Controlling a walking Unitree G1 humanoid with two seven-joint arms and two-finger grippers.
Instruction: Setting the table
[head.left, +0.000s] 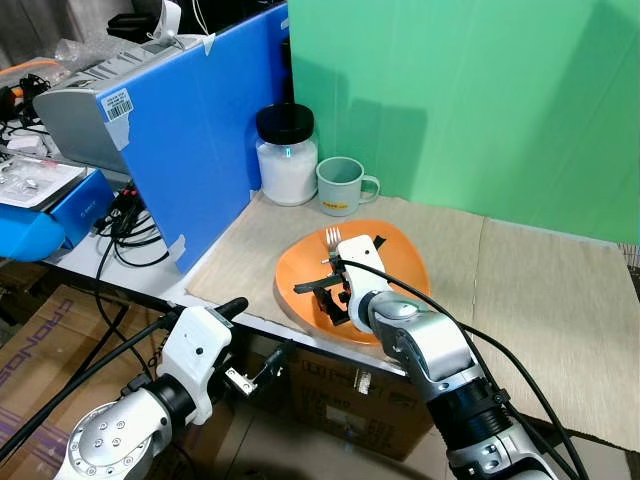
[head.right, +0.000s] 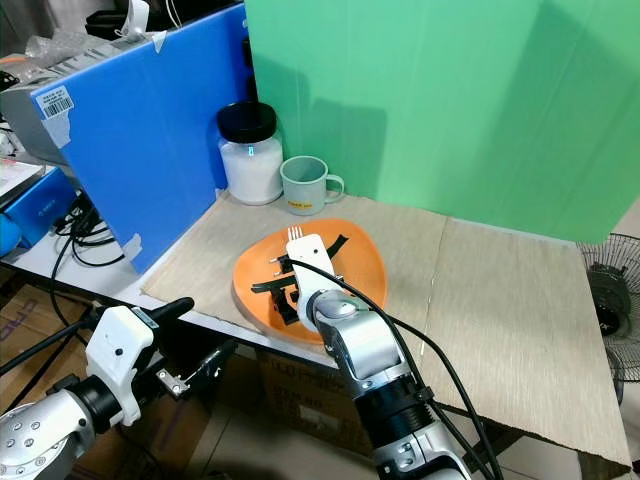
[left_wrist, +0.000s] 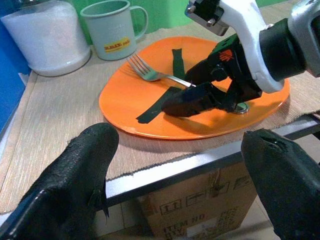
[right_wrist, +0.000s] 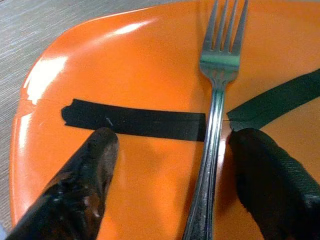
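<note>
Bright, even indoor light on my feeds, mostly sharp.

I see soft shadows on the green backdrop (head.left: 470, 100) behind the jar (head.left: 286, 155) and mug (head.left: 343, 186), white glare on the orange plate (right_wrist: 60, 65) rim, and both wrist cameras blurring their own close black fingers (left_wrist: 75, 180) while the fork (right_wrist: 215, 100) reads crisp.

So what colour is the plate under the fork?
Orange plate with black tape strips; clearest in the right wrist view.

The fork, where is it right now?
The fork lies on the orange plate, across its black tape, between the open right gripper's fingers, near the green mug.
</note>
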